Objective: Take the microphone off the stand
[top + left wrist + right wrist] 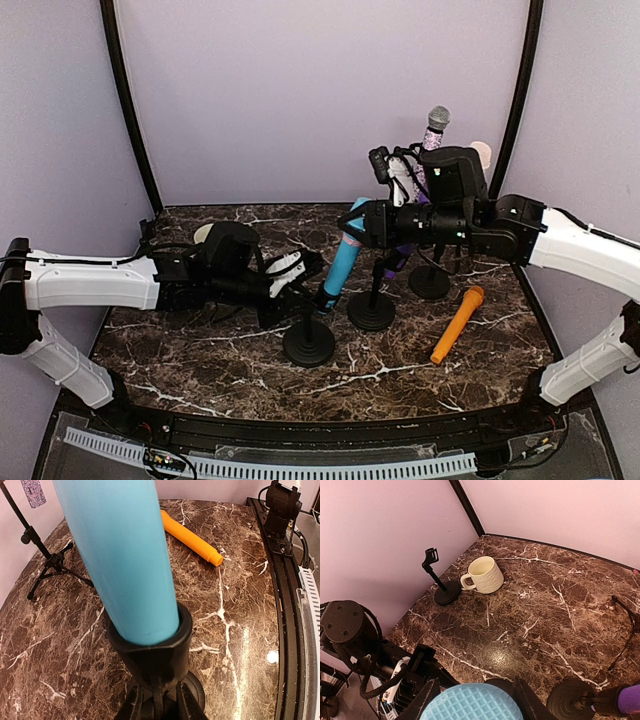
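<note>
Right gripper (358, 222) on blue microphone (342, 265), arm level, leftward; left gripper (302, 285) on stand (309, 342).

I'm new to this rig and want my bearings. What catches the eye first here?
The blue mic leans in its black stand mid-table, with the right gripper clasping its head and the left gripper low by the stand. Next, an orange mic lies flat on the marble table to the right, and a glittery mic stands tall at the back.
</note>
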Tool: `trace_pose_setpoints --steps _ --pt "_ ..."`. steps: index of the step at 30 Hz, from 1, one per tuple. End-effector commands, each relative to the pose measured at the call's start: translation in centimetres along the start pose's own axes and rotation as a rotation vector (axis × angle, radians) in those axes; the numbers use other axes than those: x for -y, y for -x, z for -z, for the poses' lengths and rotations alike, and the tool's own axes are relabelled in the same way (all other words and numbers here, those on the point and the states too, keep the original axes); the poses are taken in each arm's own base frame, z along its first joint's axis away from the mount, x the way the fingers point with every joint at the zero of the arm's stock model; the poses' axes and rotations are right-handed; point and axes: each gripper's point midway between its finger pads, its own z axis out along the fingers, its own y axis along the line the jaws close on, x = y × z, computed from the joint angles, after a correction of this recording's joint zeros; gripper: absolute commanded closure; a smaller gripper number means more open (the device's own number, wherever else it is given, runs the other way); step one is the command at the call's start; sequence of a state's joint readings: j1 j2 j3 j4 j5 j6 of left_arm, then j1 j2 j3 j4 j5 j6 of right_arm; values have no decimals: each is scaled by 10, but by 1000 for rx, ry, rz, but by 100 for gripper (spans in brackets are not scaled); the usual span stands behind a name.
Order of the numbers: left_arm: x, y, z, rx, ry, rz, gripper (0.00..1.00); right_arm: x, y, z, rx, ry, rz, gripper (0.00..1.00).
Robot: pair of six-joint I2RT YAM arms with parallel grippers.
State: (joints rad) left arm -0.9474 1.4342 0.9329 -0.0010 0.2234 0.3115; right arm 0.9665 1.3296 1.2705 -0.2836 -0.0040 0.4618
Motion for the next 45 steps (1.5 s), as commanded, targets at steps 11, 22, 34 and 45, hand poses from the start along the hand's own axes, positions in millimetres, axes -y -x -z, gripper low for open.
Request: trace_pose_setpoints --steps 11,22,34,45 --pt "4 -37 -11 -138 -2 -65 100 -58 81 57 263 225 -31 73" --pt "3 -39 -12 -148 7 -70 100 -21 81 48 251 13 -172 73" --pt "5 -43 -14 -160 6 -70 100 -14 77 46 241 -21 -200 73" --pt "6 -43 -14 -162 5 -76 100 -44 87 63 295 158 -144 73"
